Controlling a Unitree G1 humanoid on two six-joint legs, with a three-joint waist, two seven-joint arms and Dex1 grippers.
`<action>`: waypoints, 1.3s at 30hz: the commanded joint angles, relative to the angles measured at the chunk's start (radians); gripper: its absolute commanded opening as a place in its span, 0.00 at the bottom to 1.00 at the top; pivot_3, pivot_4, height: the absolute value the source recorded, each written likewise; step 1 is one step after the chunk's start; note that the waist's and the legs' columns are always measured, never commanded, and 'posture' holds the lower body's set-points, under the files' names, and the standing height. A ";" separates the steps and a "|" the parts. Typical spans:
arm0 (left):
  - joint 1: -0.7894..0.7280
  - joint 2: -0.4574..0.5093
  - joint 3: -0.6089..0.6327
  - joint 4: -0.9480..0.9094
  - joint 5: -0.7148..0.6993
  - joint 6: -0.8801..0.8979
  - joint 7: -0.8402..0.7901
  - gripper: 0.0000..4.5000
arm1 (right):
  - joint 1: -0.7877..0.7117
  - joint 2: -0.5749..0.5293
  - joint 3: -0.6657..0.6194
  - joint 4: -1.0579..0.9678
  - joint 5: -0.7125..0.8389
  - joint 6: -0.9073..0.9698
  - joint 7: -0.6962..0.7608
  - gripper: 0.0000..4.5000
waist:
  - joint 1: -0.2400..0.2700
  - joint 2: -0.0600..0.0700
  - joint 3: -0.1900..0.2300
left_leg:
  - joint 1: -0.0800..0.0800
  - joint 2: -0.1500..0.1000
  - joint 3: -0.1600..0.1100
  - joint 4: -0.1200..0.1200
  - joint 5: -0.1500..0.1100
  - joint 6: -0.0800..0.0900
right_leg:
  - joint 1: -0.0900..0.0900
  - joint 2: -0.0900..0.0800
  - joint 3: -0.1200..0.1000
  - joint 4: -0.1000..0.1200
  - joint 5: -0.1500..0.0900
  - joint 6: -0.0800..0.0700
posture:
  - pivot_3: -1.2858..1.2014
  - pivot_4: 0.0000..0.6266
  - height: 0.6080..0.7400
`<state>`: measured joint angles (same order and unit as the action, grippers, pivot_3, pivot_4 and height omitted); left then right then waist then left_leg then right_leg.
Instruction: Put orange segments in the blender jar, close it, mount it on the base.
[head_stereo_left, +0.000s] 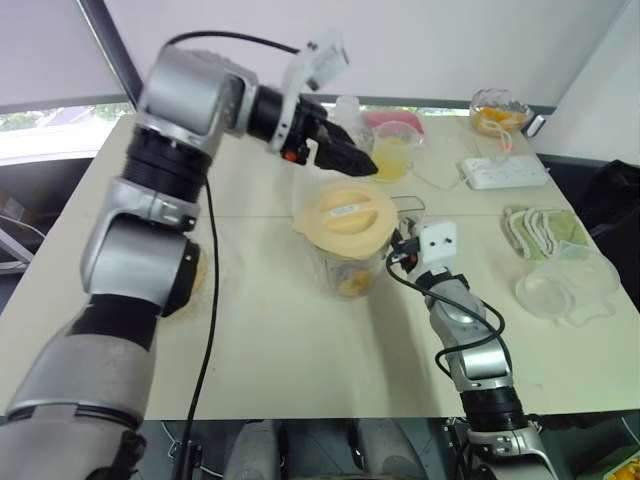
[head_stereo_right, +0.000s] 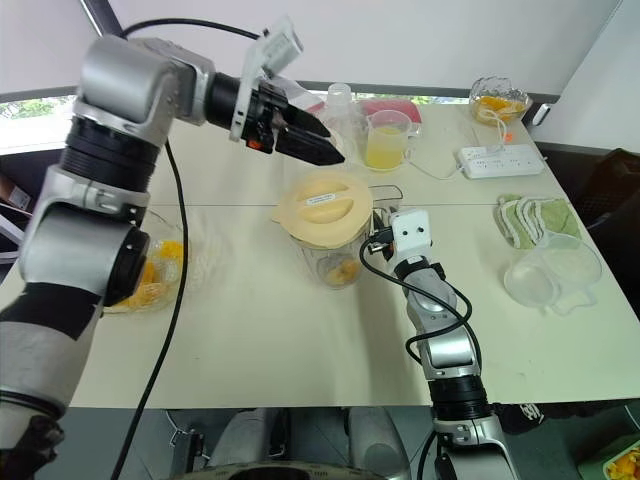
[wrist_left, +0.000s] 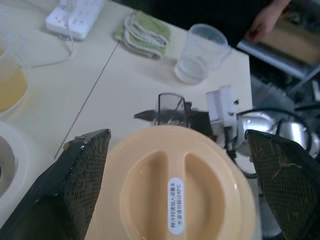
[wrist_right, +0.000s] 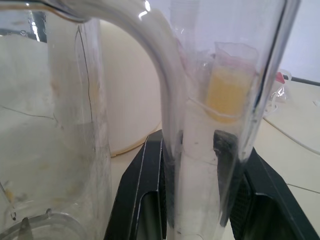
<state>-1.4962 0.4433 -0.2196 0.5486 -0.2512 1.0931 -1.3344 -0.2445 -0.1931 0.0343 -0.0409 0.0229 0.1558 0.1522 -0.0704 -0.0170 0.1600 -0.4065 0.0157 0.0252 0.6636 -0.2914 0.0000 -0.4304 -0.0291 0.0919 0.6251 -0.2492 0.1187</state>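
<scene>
Clamped around the jar's clear handle, the right gripper (wrist_right: 192, 200) has one black finger on each side of it, reaching level toward the jar (head_stereo_right: 330, 262) from the near side of the table (head_stereo_right: 260, 340). Up above, the left gripper (head_stereo_left: 345, 155) hangs over the jar with its fingers spread wide and nothing between them; in its own wrist view the two dark fingers (wrist_left: 75, 185) stand on either side of the lid below, apart from it.

That cream lid (head_stereo_left: 345, 218) sits on top of the jar, and a few orange segments (head_stereo_right: 343, 270) lie at the jar's bottom (seen through the clear wall). The jar stands on the table near its middle, just ahead of the right arm.

Behind it, toward the far edge, is a clear cup (head_stereo_right: 385, 140) of yellow liquid, with a red thing just behind it that I cannot identify. A glass bowl (head_stereo_right: 497, 100) with orange pieces is at the far right corner, and a white power strip (head_stereo_right: 502, 160) lies near it. Folded green cloths (head_stereo_right: 535, 220) rest by the right edge, and an empty clear container (head_stereo_right: 550, 275) sits just nearer than them. At the left edge, partly behind the left arm, another bowl (head_stereo_right: 160, 265) holds more orange pieces.
</scene>
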 joint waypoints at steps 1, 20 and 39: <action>-0.029 0.020 0.123 -0.015 -0.051 -0.031 0.071 0.99 | 0.020 -0.017 0.016 0.044 -0.037 0.020 0.007 0.20 | 0.001 0.000 0.000 | 0.000 0.000 0.000 0.000 0.000 0.000 | 0.000 0.000 0.000 0.001 0.000 0.000 | 0.52 0.24 1.00; 0.758 -0.124 0.504 -0.537 -0.147 -0.441 0.673 0.99 | 0.047 -0.032 -0.030 0.019 -0.006 -0.016 0.026 0.20 | 0.013 0.001 0.000 | 0.006 0.001 0.001 0.001 0.006 -0.010 | 0.003 -0.006 0.002 0.009 0.001 0.000 | 0.52 0.24 1.00; 1.122 -0.229 0.254 -0.433 0.000 -0.844 0.709 0.99 | 0.096 -0.004 -0.209 -0.251 0.076 -0.004 -0.096 0.20 | 0.030 0.000 0.000 | 0.001 -0.003 0.001 0.001 0.007 -0.012 | 0.001 -0.012 -0.003 0.006 0.001 0.000 | 0.52 0.24 1.00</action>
<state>-0.3739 0.2135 0.0446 0.1209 -0.2562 0.2827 -0.6172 -0.1240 -0.1916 -0.1389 -0.1796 0.0834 0.1681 0.0719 -0.0401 -0.0168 0.1596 -0.4057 0.0128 0.0262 0.6651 -0.2845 -0.0118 -0.4298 -0.0410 0.0883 0.6310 -0.2481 0.1184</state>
